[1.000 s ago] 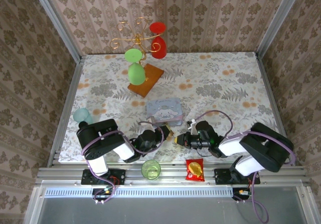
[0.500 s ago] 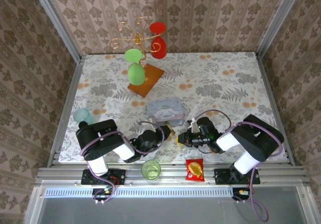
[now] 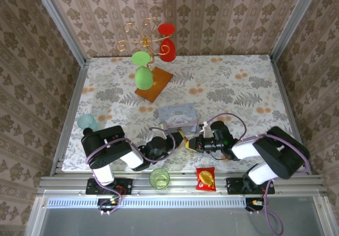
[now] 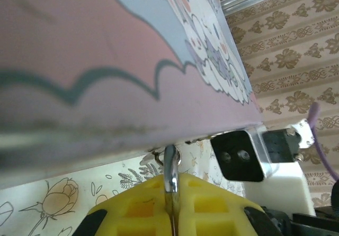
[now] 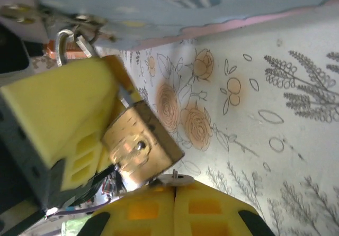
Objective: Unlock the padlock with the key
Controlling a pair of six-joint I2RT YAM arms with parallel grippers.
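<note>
Tiny brass-gold padlock [image 5: 140, 148]: clenched by left gripper [image 4: 170, 191], keyhole face tilted toward right gripper [image 5: 174, 199]; sat just above slender silvery key [image 5: 175, 178] pinched tight there, tip in the keyhole.

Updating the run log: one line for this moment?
left end effector: holds padlock | right end effector: holds key | key: in keyhole

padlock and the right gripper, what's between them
The key, pinched in the right gripper, is in the padlock's keyhole; nothing else lies between them. The right wrist view shows it.
</note>
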